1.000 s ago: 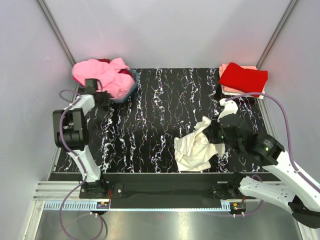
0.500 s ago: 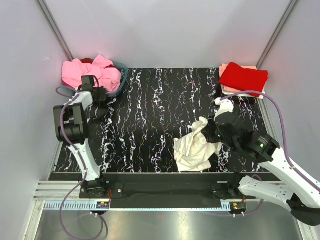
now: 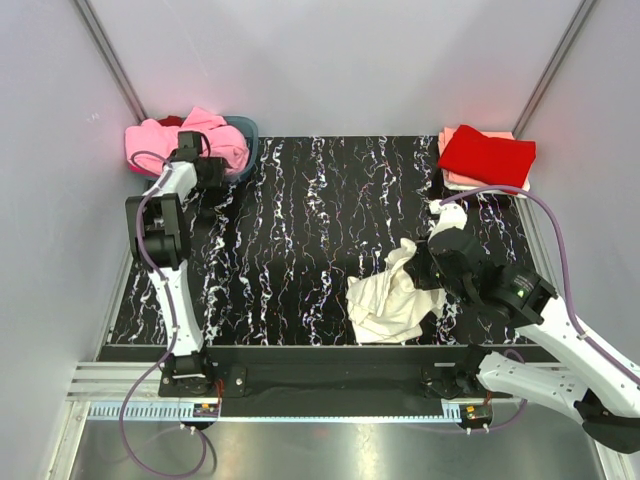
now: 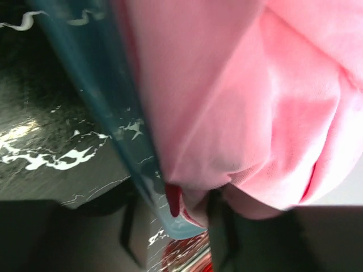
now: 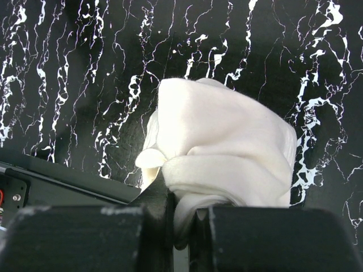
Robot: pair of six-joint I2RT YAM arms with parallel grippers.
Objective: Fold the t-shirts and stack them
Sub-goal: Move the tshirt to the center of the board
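The right gripper (image 5: 182, 218), jaws closed on a fold of a crumpled cream t-shirt (image 3: 385, 300), hangs over the near right part of the black, white-veined table (image 3: 320, 200). The rest of the shirt lies heaped on the table just left of the gripper, one corner pulled up toward it. In the right wrist view the bunched cloth fills the middle and hides the fingertips and whatever lies beneath.

At the far left corner the left gripper (image 3: 203, 163) reaches into a blue basket (image 3: 246, 134) piled with pink t-shirts (image 3: 160, 145), which spill over its left rim. The arm crosses the near side of the basket in the top view and covers that rim. In the left wrist view, pink cloth and the basket's translucent wall crowd the frame. The two dark fingers at the bottom edge are blurred and stand apart, with a bulge of pink cloth and the rim between them. The jaws are opening and do not grip the cloth. A sliver of red fabric (image 4: 173, 199) shows under the pink; what it belongs to is unclear.

At the far right corner, well apart from both grippers, a folded red t-shirt (image 3: 487, 155) lies on a folded peach one (image 3: 468, 183), of which only the edges show.
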